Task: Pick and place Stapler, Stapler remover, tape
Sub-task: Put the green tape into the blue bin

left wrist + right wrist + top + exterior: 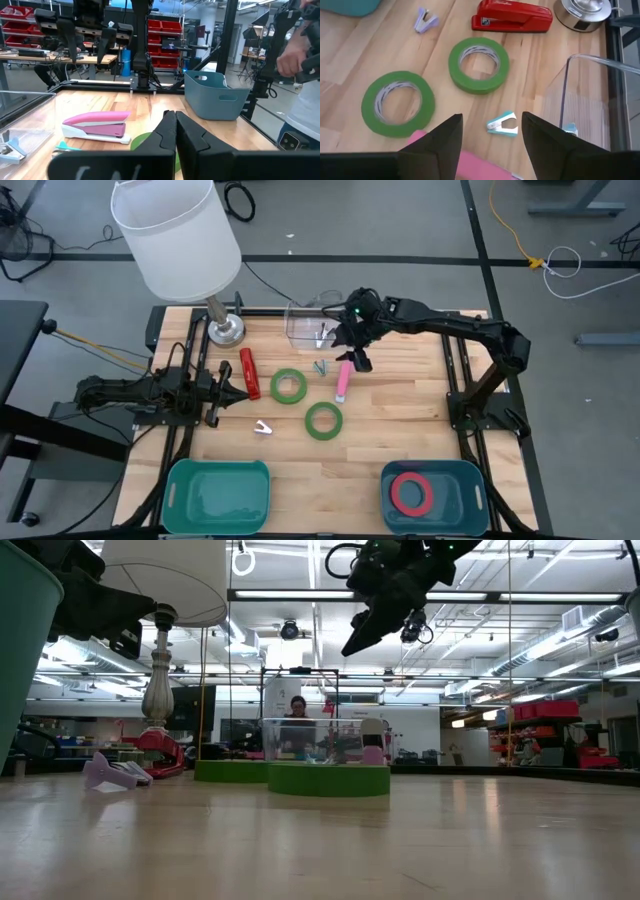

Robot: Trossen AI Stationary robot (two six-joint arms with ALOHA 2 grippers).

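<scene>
Three flat tape rings with open centres are observed: one green tape ring (289, 386) lies near the middle of the tabletop, a second green tape ring (324, 421) lies just beside it toward the front edge, and a red-pink tape ring (411, 493) rests inside the teal bin (474, 485) at the front right corner. A red stapler (249, 373) is laid flat left of the first green ring, near the lamp base (225, 330) at the back left. A pink stapler (342, 380) is set on the wood right of the same ring. A teal staple remover (503, 124) lies close to the clear container (309, 322) at the back edge, and a lavender staple remover (263, 427) lies toward the front left. A second teal bin (218, 491) stands at the front left corner. The right gripper (491, 131) is held raised above the pink stapler, its arm stretched inward from the right edge, fingers half open and holding nothing. The left gripper (175, 131) is parked raised near the left edge, pointing toward the centre, fingers pressed together with nothing between them.
</scene>
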